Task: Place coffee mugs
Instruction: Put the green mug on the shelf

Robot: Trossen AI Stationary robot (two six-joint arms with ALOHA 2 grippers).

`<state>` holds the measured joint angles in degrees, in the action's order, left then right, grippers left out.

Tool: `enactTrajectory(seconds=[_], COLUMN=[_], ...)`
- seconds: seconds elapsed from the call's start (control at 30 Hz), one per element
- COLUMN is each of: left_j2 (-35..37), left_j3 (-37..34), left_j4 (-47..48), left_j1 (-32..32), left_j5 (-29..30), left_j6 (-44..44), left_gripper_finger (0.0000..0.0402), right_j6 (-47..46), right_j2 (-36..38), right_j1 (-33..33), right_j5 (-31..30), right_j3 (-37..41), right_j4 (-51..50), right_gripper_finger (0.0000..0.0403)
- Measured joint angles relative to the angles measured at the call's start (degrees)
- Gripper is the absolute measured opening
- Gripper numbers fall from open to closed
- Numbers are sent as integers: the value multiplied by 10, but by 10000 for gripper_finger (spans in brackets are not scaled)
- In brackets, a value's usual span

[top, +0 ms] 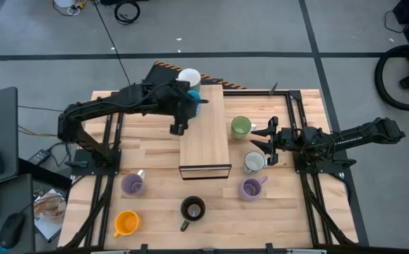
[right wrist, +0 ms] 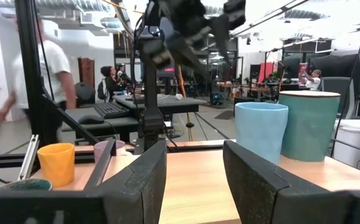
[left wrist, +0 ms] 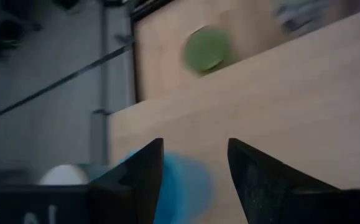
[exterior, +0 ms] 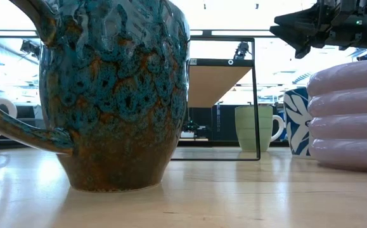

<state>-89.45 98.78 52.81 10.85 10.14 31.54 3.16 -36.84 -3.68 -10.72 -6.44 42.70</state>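
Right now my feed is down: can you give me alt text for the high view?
Left end effector hangs open over the wooden board, near the white mug at its far end. Right end effector sits open between the green mug and patterned mug; four more mugs line the near edge.

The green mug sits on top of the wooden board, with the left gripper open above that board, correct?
Not quite: the green mug stands on the table beside the wooden board, as the high view shows. The left gripper is open above the board.
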Motion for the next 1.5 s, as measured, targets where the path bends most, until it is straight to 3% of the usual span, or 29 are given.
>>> enactTrajectory(seconds=[0.1, 0.2, 0.57, 0.73, 0.93, 1.2, 1.5], left_j2=[24, 70, 253, 303, 340, 371, 397], left_j3=[-15, -77, -386, -508, -601, -693, -774], left_j4=[19, -2, -248, -381, -482, -608, -769], left_j1=[-3, -3, -8, -8, -6, -6, -6], left_j5=[-61, -88, -87, -87, -87, -87, -87], left_j6=[-53, -87, -160, -175, -174, -169, -173], left_gripper_finger=[171, 159, 144, 144, 144, 144, 144], right_j6=[0, -1, 3, 1, 0, -20, -45], right_j2=[0, 0, -29, -96, -176, -232, -300], right_j1=[0, 0, 0, 0, 1, 36, 89], right_j5=[0, 1, -25, -86, -136, -149, -78], right_j3=[0, 0, -33, -82, -141, -270, -378], right_j4=[0, -2, -98, -161, -219, -450, -691], right_gripper_finger=[165, 165, 165, 165, 165, 179, 193])
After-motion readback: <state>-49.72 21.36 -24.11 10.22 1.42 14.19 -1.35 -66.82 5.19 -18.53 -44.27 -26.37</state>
